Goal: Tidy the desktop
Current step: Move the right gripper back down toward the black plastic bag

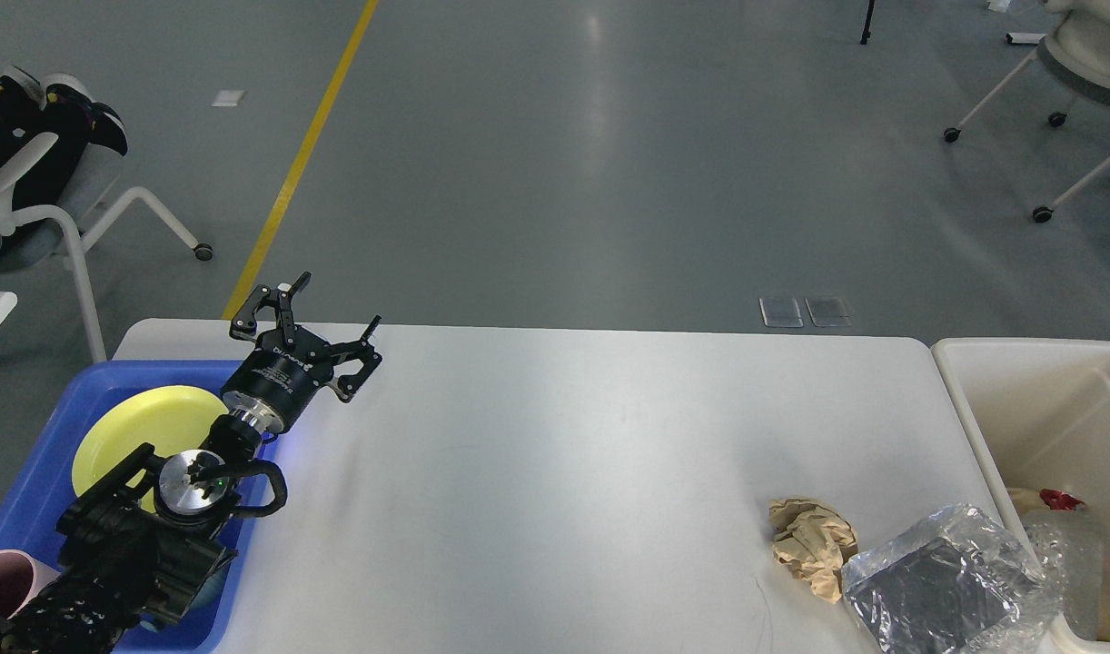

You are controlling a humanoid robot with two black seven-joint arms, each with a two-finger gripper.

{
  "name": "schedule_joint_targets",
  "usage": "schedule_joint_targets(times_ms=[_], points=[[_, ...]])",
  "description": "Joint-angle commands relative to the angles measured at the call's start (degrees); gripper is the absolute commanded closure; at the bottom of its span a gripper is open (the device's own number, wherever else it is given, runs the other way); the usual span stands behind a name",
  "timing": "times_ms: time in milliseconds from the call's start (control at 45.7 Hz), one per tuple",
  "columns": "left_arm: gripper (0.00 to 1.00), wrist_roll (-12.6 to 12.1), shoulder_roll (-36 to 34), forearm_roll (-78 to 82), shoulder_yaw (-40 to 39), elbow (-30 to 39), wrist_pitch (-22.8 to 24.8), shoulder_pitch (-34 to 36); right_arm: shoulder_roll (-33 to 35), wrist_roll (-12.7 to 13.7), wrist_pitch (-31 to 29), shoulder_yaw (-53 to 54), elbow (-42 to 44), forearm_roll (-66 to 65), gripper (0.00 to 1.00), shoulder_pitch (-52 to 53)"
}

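The white desktop (564, 454) fills the middle of the head view. My left gripper (341, 298) is open and empty, held above the desktop's far left corner beside the blue tray (64, 400). A crumpled brown paper wad (814, 540) lies near the front right. Beside it sits a crumpled clear plastic wrap (950, 581) over something dark. My right gripper is out of view.
The blue tray holds a yellow plate (146, 427) and a pink cup (1, 581). A beige bin (1045, 400) stands at the right edge, holding a red wrapper (1059, 498) and a clear plastic piece (1064, 545). Chairs stand on the grey floor beyond.
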State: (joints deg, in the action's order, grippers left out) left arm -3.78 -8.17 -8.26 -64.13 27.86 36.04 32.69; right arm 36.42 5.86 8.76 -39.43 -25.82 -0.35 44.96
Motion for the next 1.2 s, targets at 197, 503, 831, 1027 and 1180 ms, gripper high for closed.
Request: schedule_joint_targets(times_ms=[197,503,831,1027,1180], points=[[0.04,0.0,0.0,0.0,0.1,0.0,0.0,0.0,-5.3,-0.3,-10.7,-13.0,-4.3,-0.3,0.0,26.0],[0.04,0.0,0.0,0.0,0.0,0.0,0.0,0.0,-15.6,0.2,-42.1,-18.2,-15.8,-0.2,0.0,48.3],[0.04,0.0,0.0,0.0,0.0,0.0,0.0,0.0,-22.2,0.0,-63.8,-20.2,-29.1,0.4,0.0,66.6],[0.04,0.0,0.0,0.0,0.0,0.0,0.0,0.0,-22.4,0.1,-63.8,-20.8,-34.3,2.9,0.0,76.1],[0.04,0.0,0.0,0.0,0.0,0.0,0.0,0.0,-22.4,0.0,-63.8,-21.0,-36.0,4.0,0.0,79.5]])
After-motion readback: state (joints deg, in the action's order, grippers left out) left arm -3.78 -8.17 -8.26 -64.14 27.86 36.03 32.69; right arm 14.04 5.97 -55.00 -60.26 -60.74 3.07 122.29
